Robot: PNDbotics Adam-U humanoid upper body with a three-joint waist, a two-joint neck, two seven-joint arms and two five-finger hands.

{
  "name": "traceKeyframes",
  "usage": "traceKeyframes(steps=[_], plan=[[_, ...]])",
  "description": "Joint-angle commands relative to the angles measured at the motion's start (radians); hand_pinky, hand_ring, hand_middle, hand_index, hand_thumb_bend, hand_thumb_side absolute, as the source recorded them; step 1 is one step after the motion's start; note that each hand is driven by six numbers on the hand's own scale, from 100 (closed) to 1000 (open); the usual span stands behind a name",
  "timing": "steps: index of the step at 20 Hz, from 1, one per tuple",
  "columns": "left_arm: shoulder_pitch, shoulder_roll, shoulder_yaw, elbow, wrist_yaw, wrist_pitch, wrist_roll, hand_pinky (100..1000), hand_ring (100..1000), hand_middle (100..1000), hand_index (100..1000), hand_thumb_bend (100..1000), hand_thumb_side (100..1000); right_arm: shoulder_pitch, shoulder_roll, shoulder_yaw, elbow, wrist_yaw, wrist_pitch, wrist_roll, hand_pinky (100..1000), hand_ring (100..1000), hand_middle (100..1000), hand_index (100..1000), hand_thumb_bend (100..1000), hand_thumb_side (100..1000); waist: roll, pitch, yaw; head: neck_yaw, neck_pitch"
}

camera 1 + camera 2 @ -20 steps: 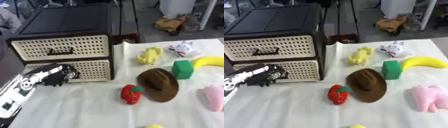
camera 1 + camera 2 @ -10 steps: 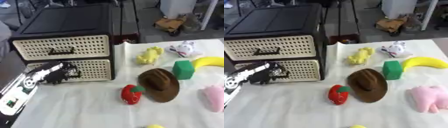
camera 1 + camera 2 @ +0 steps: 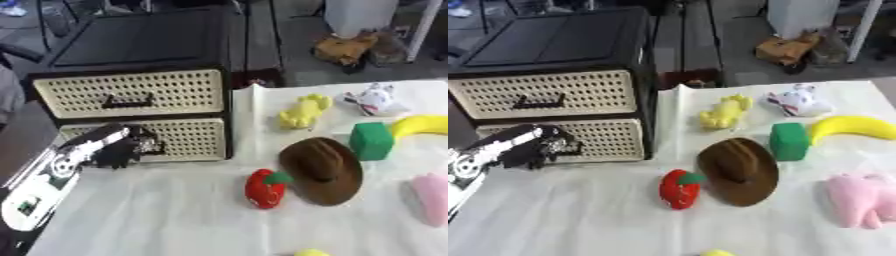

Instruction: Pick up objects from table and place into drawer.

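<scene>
At the left of the frame, the robot's left hand [image 3: 114,148] is curled around the handle of the lower cream perforated drawer [image 3: 188,140] of the black 2-drawer cabinet [image 3: 149,45].

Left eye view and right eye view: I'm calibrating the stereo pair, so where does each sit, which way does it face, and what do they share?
Left eye view: in the robot's head, facing down at the drawer unit and white-clothed table; the left hand shows at the lower drawer.
Right eye view: beside it, same downward aim; the pink toy shows more fully.
Shared: brown hat, red apple toy, green block, banana.
</scene>
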Motion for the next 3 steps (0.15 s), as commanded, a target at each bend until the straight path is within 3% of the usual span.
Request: traceKeyframes(steps=[1,3], plan=[[-0.004,0.057,0.001,-0.093,-0.006,0.020,-0.050,326,446,553,813,100,1000,0.004,-0.017,-0.011,-0.015,-0.012,0.001,0.000,743,967,582,783,254,1000,-0.001,-0.031,0.004,-0.004,0.004],[0.005,0.071,0.004,-0.141,-0.006,0.036,-0.081,322,443,547,775,100,1000,0.007,-0.018,-0.014,-0.015,-0.015,0.001,0.000,743,966,582,783,253,1000,-0.001,-0.036,0.006,-0.006,0.006]])
